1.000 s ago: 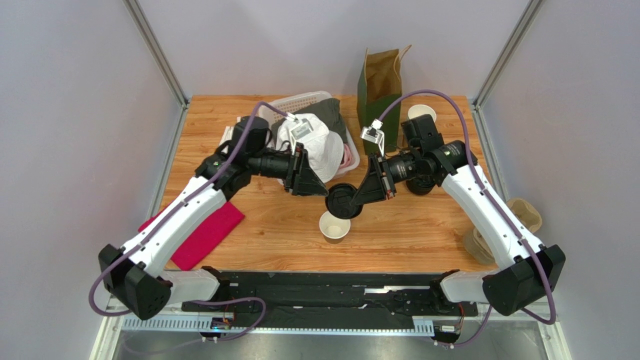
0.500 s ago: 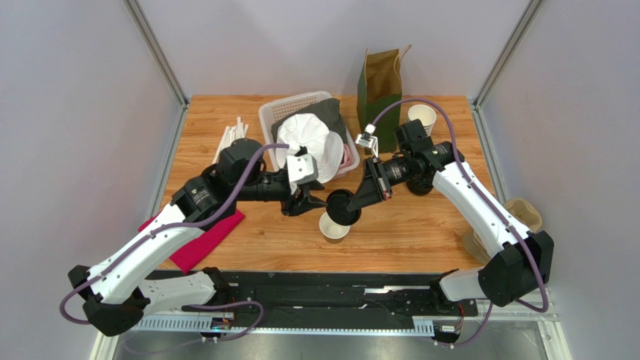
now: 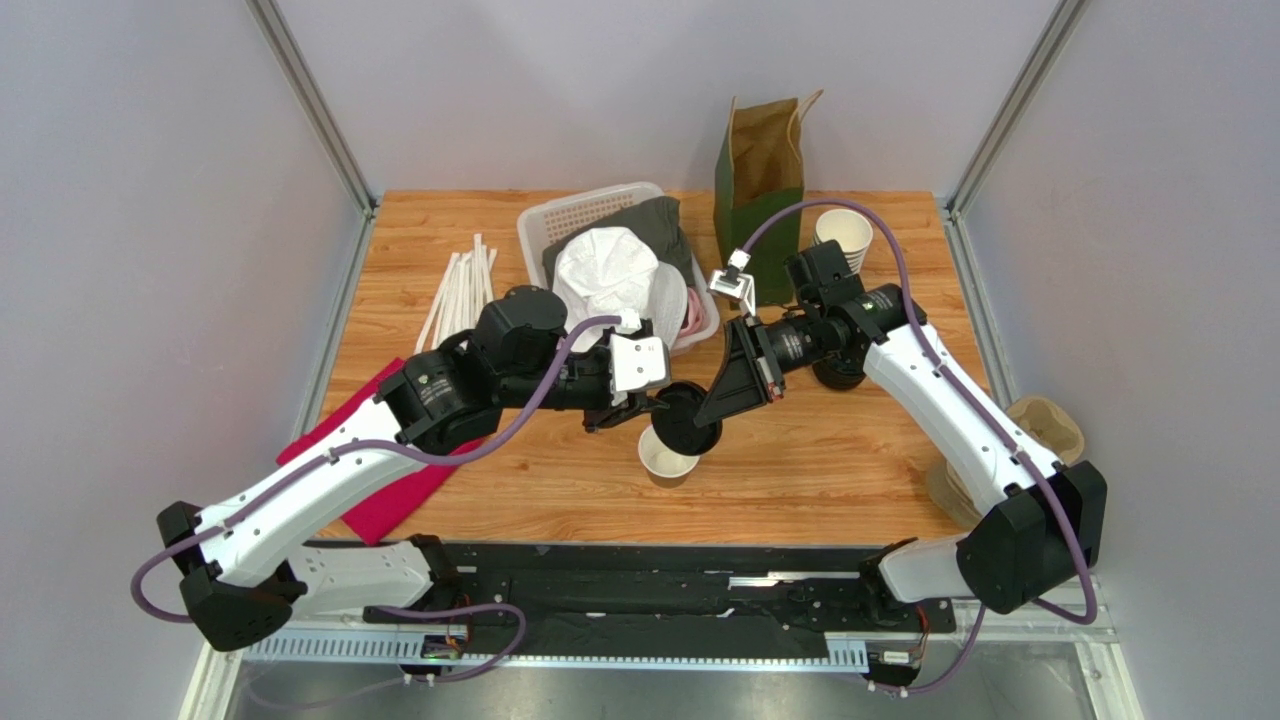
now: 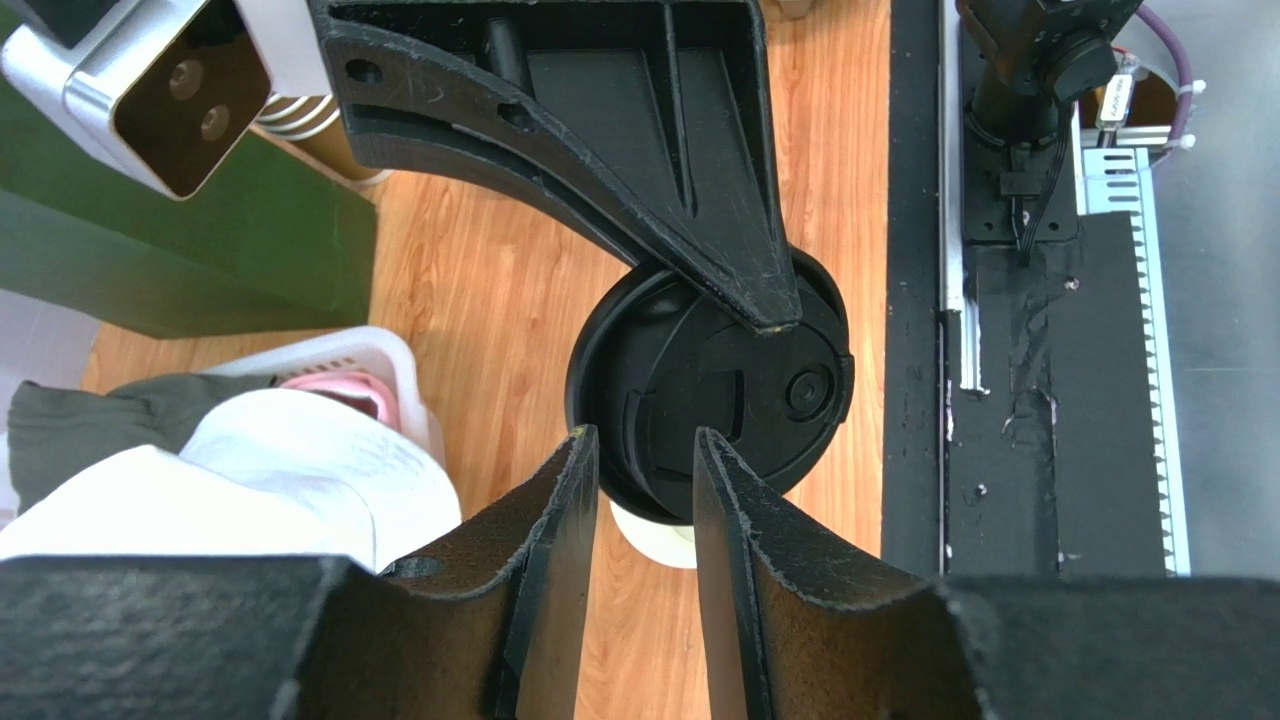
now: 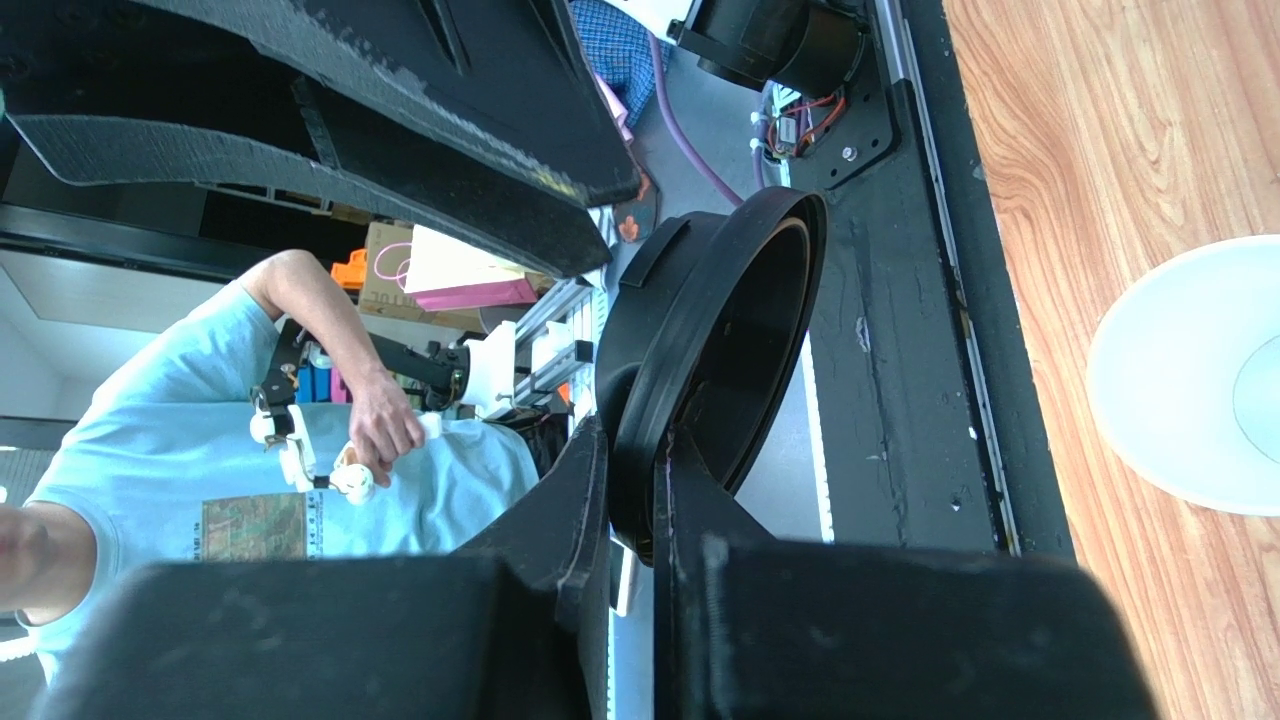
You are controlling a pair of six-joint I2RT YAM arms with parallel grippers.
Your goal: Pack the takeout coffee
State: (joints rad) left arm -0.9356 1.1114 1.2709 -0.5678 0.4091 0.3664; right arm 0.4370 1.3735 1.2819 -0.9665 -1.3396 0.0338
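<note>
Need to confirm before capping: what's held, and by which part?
Right gripper pinches the lid by its rim; left gripper holds nothing, jaws apart at the lid.

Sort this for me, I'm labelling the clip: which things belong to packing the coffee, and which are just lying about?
In the job: open paper cup, black lid pinched in the right hand, left hand open beside it, probably the paper bag.
Lying about: basket of cloths, straws, pink cloth, spare cup at the back.
</note>
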